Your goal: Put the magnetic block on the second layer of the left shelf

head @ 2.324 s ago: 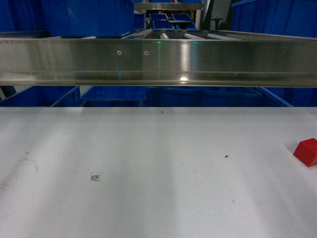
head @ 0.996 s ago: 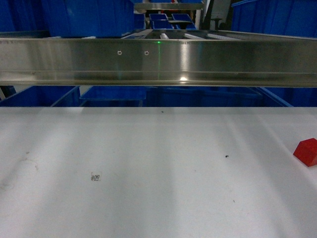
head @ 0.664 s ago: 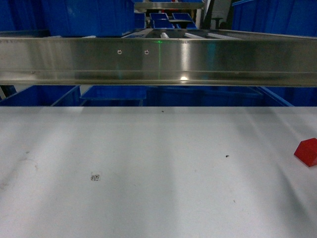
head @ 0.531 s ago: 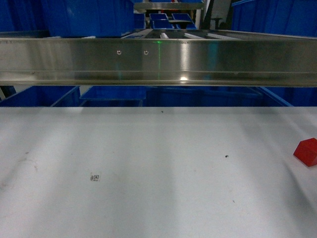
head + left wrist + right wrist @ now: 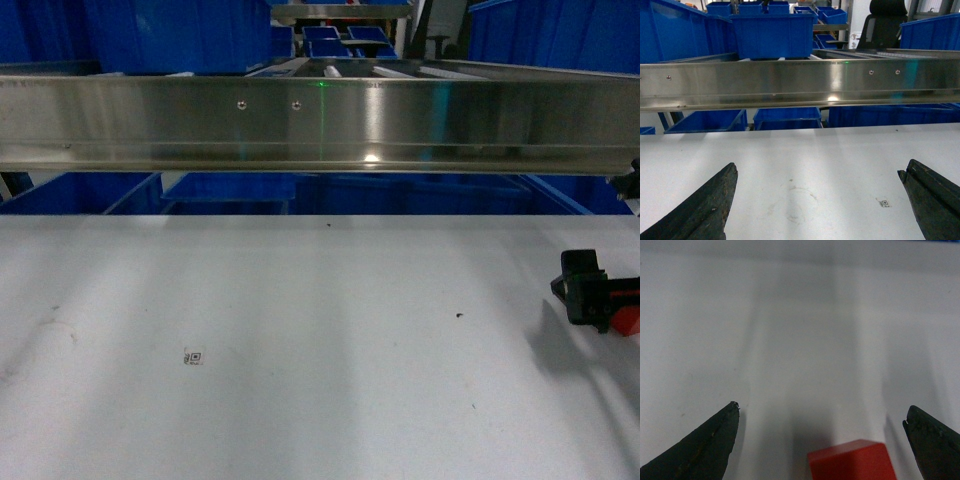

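Note:
The red magnetic block [image 5: 852,461] lies on the white table [image 5: 300,330] at its far right edge. My right gripper [image 5: 821,413] stands open around it, one finger on each side and neither touching; the block sits low between them. In the head view the right gripper [image 5: 598,298] covers most of the block [image 5: 629,320]. My left gripper [image 5: 817,170] is open over bare tabletop with nothing between its fingers, and does not show in the head view. The steel rack level [image 5: 320,120] runs across behind the table, with a large blue bin [image 5: 772,35] on it.
More blue bins [image 5: 230,188] stand under the steel rail and behind it [image 5: 345,40]. A small code sticker [image 5: 193,357] lies on the table left of centre. A black chair [image 5: 887,20] stands behind the rack at the right.
My right gripper has come into the head view from the right edge and now stands around the red block, which lay uncovered before. The block has not moved.

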Controlling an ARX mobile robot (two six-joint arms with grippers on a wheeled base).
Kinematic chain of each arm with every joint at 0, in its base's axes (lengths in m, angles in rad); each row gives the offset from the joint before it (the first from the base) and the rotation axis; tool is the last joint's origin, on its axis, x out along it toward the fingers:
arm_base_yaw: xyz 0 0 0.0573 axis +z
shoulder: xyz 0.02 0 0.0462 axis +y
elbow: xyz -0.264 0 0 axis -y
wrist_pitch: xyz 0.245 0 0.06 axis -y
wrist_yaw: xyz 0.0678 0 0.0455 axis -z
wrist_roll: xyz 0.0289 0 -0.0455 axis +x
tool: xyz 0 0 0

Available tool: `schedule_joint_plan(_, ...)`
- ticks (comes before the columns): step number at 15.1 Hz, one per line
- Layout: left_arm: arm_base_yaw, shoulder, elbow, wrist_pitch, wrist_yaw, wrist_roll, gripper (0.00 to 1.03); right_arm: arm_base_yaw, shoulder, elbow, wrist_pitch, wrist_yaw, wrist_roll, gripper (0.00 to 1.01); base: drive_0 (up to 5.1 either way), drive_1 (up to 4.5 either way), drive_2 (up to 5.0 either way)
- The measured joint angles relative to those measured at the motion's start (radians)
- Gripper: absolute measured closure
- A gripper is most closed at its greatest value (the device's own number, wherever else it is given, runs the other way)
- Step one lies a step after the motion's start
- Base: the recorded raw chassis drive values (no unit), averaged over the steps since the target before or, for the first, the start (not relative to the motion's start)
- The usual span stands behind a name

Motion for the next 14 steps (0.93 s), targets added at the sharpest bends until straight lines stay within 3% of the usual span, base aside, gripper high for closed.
schedule_joint_plan(3, 0.0, 0.0, 0.0, 0.0, 0.0, 0.0, 0.05, 0.003, 0.002, 0.039, -0.024, 0.019, 0.0, 0.03, 0.0, 0.0, 0.0)
schedule_joint_plan(5, 0.0, 0.0, 0.0, 0.0, 0.0, 0.0, 0.05, -0.02, 0.015, 0.041, -0.045, 0.018, 0.0, 0.03, 0.0, 0.0, 0.0)
schedule_joint_plan(7, 0.0, 0.0, 0.0, 0.0, 0.0, 0.0, 0.05, -0.056, 0.02, 0.028, -0.049, 0.01, 0.0, 0.03, 0.0, 0.0, 0.0)
schedule_joint_plan(10, 0.0, 0.0, 0.0, 0.0, 0.0, 0.0, 0.05, -0.058, 0.025, 0.013, -0.038, -0.017, 0.005, 0.03, 0.0, 0.0, 0.0)
schedule_joint_plan(11, 0.0, 0.0, 0.0, 0.0, 0.0, 0.0, 0.05, -0.045, 0.032, 0.006, -0.03, -0.023, 0.008, 0.09, 0.0, 0.0, 0.0)
schedule_joint_plan(14, 0.0, 0.0, 0.0, 0.0, 0.0, 0.0, 0.05, -0.035, 0.032, -0.015, -0.007, -0.021, 0.008, 0.42, 0.0, 0.0, 0.0)
